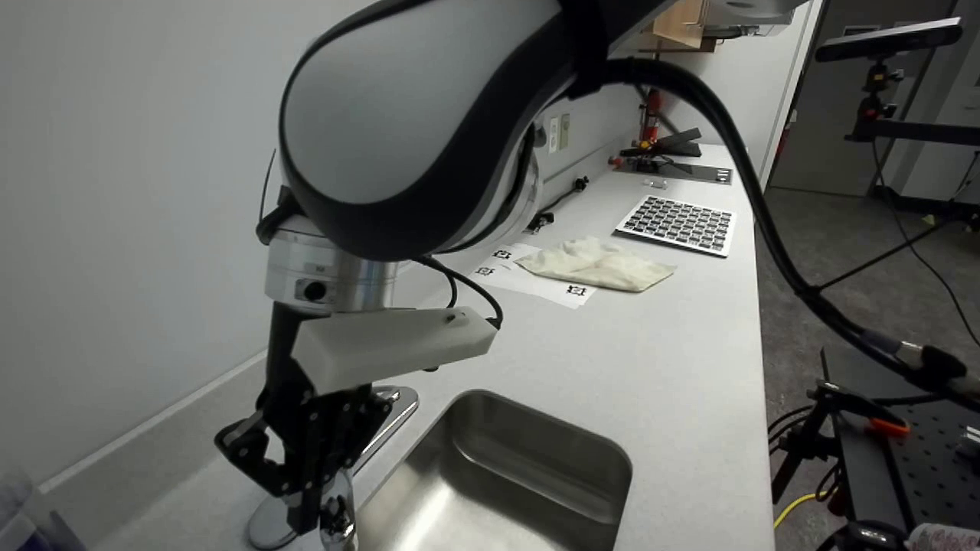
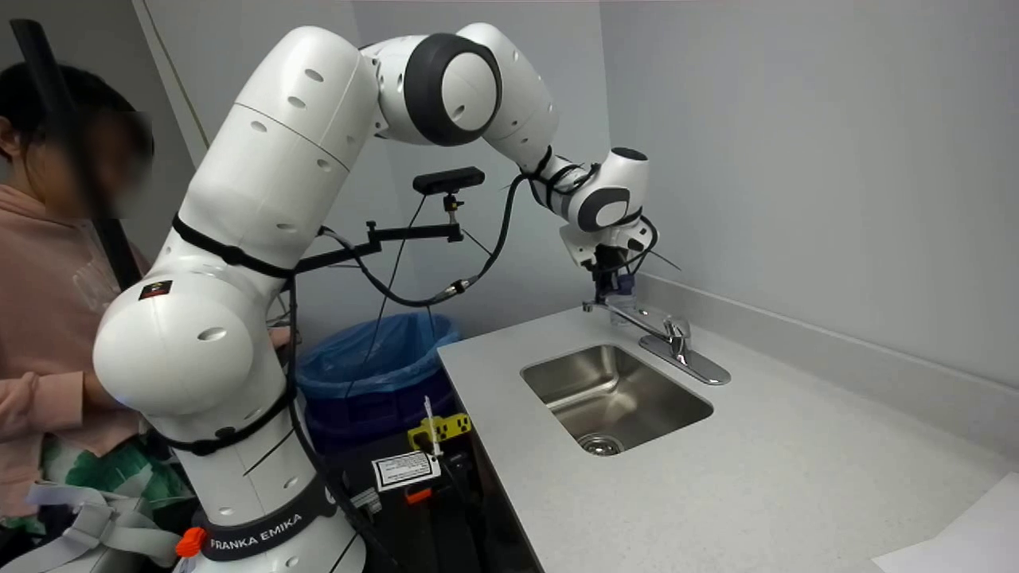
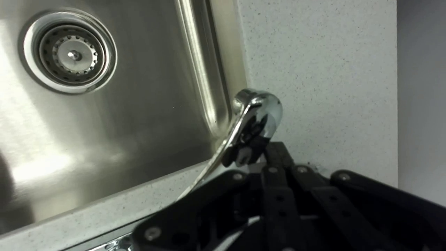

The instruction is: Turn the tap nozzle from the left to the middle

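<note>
Our gripper stands with its black fingers pressed tightly together, just beside the tap nozzle; whether they touch it, we are not certain. This nozzle is slim, slightly curved, of mirror-like chrome, and in the wrist view its rounded tip appears across the edge between sink and counter. The sink is of satin steel with rounded corners, and the counter carries fine speckles. Low on the robot arm we read "FRANKA EMIKA" in an exterior view; near the yellow power strip, a white label has print too small for us.
</note>
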`<state>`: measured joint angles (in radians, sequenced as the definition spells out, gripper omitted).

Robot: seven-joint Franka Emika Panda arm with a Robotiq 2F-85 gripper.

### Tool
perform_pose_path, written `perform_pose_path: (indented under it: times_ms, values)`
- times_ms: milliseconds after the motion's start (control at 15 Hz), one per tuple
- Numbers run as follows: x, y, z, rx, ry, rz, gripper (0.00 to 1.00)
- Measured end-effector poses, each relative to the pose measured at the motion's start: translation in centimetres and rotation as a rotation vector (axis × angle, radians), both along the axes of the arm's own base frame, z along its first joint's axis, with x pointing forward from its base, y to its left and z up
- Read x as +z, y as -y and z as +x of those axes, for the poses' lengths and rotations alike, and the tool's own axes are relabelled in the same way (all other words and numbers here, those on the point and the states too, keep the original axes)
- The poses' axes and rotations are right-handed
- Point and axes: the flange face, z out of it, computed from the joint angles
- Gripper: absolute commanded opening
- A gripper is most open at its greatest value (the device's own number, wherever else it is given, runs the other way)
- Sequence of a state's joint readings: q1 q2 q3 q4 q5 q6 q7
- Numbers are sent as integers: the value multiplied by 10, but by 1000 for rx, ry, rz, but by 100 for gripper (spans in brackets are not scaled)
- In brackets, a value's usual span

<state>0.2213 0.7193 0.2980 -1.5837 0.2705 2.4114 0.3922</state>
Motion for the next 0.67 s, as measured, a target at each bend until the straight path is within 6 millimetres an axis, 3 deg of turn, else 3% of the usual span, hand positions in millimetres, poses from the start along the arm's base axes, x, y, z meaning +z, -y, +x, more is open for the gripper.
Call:
perform_pose_path:
  times_ms: [667]
  values:
    - [-1,22,-17,-43,-20,-23,0]
